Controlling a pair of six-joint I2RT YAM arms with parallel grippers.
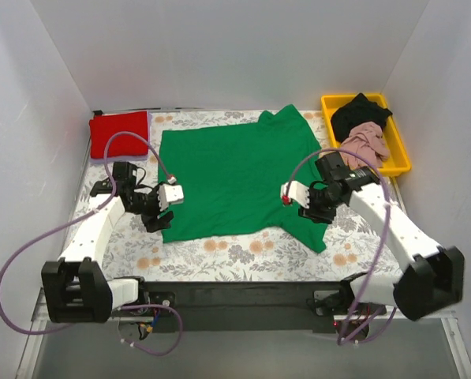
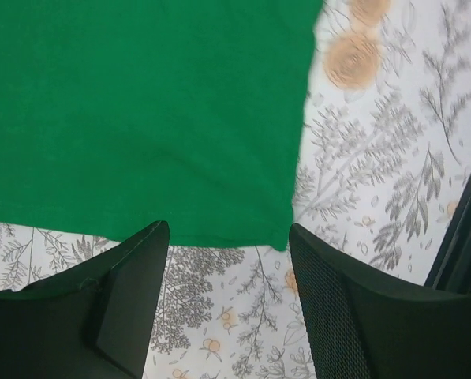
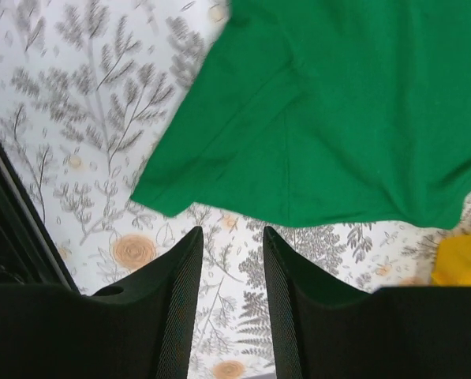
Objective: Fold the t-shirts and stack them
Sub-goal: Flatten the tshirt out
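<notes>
A bright green t-shirt (image 1: 235, 174) lies spread flat on the floral cloth in the middle. My left gripper (image 1: 156, 223) is open and empty at the shirt's near-left corner; in the left wrist view the green hem (image 2: 140, 118) lies just past the gripper (image 2: 227, 237). My right gripper (image 1: 322, 212) is open and empty over the near-right sleeve; in the right wrist view the sleeve (image 3: 243, 158) lies just beyond the gripper (image 3: 231, 237). A folded red t-shirt (image 1: 119, 134) lies at the back left. Black (image 1: 360, 112) and dusty pink (image 1: 367, 142) t-shirts are bunched in the yellow tray.
The yellow plastic tray (image 1: 394, 164) stands at the back right, close to the right arm. The grey-and-orange floral cloth (image 1: 243, 257) covers the table. White walls enclose the left, back and right. Purple cables loop from both arms.
</notes>
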